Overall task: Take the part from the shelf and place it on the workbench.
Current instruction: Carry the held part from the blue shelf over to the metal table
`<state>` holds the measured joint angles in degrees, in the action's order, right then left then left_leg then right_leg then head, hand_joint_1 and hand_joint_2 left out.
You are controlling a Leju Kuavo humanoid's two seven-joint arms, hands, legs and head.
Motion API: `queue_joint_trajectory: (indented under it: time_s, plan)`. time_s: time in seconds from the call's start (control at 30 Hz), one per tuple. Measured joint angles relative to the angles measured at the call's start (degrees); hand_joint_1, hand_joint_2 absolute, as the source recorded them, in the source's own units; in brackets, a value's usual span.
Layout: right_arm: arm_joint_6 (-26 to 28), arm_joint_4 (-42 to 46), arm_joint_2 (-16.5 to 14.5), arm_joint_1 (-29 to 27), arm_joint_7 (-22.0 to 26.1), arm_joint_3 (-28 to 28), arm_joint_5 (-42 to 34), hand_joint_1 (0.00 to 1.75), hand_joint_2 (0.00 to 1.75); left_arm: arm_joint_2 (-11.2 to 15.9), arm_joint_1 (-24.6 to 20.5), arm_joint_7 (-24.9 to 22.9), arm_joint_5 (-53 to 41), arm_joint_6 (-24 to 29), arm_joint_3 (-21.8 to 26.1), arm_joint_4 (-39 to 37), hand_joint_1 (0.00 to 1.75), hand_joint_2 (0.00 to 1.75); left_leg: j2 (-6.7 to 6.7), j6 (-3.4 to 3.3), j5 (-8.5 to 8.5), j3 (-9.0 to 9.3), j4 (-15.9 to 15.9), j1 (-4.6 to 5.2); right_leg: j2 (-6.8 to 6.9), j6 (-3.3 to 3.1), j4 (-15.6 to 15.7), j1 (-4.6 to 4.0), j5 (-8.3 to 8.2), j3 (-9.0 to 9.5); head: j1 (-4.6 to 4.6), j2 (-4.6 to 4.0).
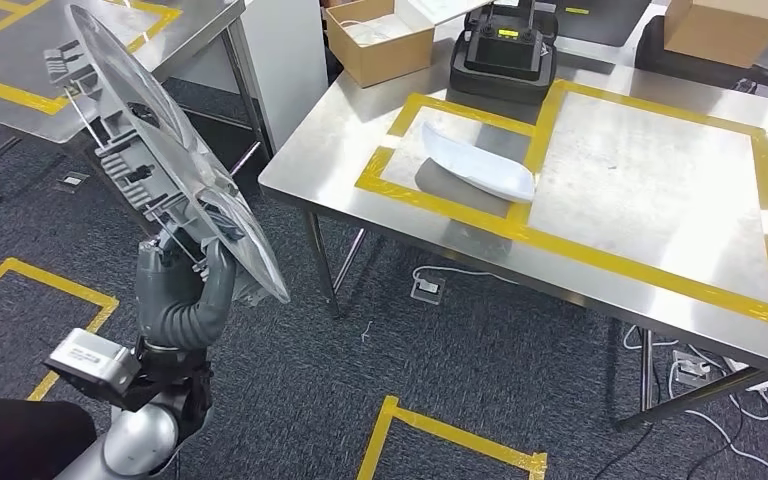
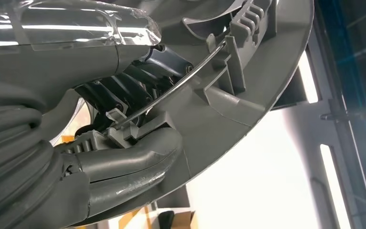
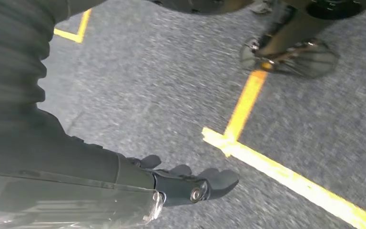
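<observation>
One ribbed grey plastic part (image 1: 150, 150) — gripped by left hand (image 1: 182, 290).

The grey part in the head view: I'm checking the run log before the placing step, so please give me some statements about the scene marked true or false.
1. The left hand holds the grey part up above the carpet. True.
2. The grey part already lies on the workbench. False: it is in the left hand, off the bench.
3. A white bagged item lies inside the left yellow-taped rectangle on the workbench. True.
4. The right hand grips a cardboard box. False: it holds nothing and hangs above the carpet.
5. A black case sits at the far edge of the workbench. True.
</observation>
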<state>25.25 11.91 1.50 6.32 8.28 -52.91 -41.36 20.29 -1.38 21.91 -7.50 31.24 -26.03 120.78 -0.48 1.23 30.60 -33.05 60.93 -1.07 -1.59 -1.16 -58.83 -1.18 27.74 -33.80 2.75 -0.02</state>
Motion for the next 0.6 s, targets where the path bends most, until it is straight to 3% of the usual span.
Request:
queue_joint_trajectory:
  time_s: [0.07,0.13,0.2,0.27,0.3,0.33,0.4,0.47,0.53,0.6]
  plan:
    - [0.0,0.0,0.0,0.0,-0.8,0.0,-0.2,0.00,1.75,0.0,-1.7,-1.5,-0.3,-1.4,-0.2,0.3,1.75,1.75,-0.11,-1.09,-0.04,-0.24,-0.3,0.09,-0.05,0.29,-0.3,-0.06,0.05,-0.55,0.04,0.00]
    - [0.0,0.0,0.2,-0.1,-1.0,-0.1,-0.7,0.00,1.75,0.0,-4.8,-3.5,0.7,-3.2,-0.5,0.5,1.75,1.75,-0.25,-1.58,-0.42,-0.23,-0.3,-0.10,0.22,0.84,-1.3,0.01,0.84,-1.00,-0.03,0.00]
    - [0.0,0.0,0.2,0.0,-0.7,-0.2,-1.2,0.00,1.75,0.0,-8.6,-5.3,2.8,-5.3,-0.7,0.5,1.75,1.75,-0.30,-1.86,-0.47,-0.13,-0.4,-0.31,0.79,1.74,-5.8,0.28,3.29,-3.07,-0.15,0.00]
    - [0.0,0.0,0.2,0.1,0.2,-0.3,-1.3,0.00,1.75,0.0,-12.0,-6.8,5.9,-7.4,-0.9,0.3,1.75,1.75,-0.29,-2.07,-0.35,-0.02,-0.4,-0.30,1.21,2.30,-13.0,0.63,6.05,-6.67,-0.21,0.00]
    - [0.0,0.0,0.1,0.1,0.8,-0.4,-1.2,0.00,1.75,0.1,-13.6,-7.6,7.9,-8.4,-1.1,0.1,1.75,1.75,-0.31,-2.16,-0.26,0.07,-0.4,-0.25,1.30,2.33,-15.5,0.72,6.45,-8.00,-0.21,0.00]
    - [-0.1,0.0,0.0,0.2,1.5,-0.5,-1.0,0.00,1.75,0.2,-15.4,-8.6,10.0,-9.2,-1.2,-0.1,1.75,1.75,-0.34,-2.23,-0.17,0.18,-0.4,-0.15,1.33,2.19,-16.1,0.73,5.78,-8.54,-0.21,0.00]
    - [-0.1,0.0,-0.2,0.7,2.5,-0.6,-0.3,0.00,1.75,0.5,-18.7,-10.4,13.9,-10.4,-1.5,-0.8,1.75,1.75,-0.39,-2.28,0.03,0.45,-0.4,0.18,1.30,1.25,-11.2,0.48,1.69,-6.94,-0.22,0.00]
    - [-0.2,0.0,-0.3,1.7,3.1,-0.7,0.4,0.00,1.75,0.9,-21.6,-11.3,16.2,-11.0,-1.6,-1.6,1.75,1.75,-0.24,-2.20,0.21,0.61,-0.6,0.41,1.33,-0.27,-4.3,-0.12,-1.67,-4.25,-0.02,0.00]
    - [-0.4,0.0,-0.4,2.5,2.7,-0.8,0.9,0.00,1.75,1.7,-23.9,-12.1,17.1,-11.2,-1.7,-2.4,1.75,1.75,-0.01,-1.77,0.27,0.53,-0.8,0.29,1.33,-1.32,-1.2,-0.66,-2.12,-2.97,0.05,0.00]
    - [-0.5,0.1,-0.5,3.0,1.6,-1.0,1.2,0.00,1.75,2.7,-25.6,-13.5,17.4,-11.2,-1.6,-3.0,1.75,1.75,0.18,-1.20,0.36,0.52,-1.0,0.21,1.37,-1.52,0.2,-0.65,-2.00,-2.38,-0.03,0.00]
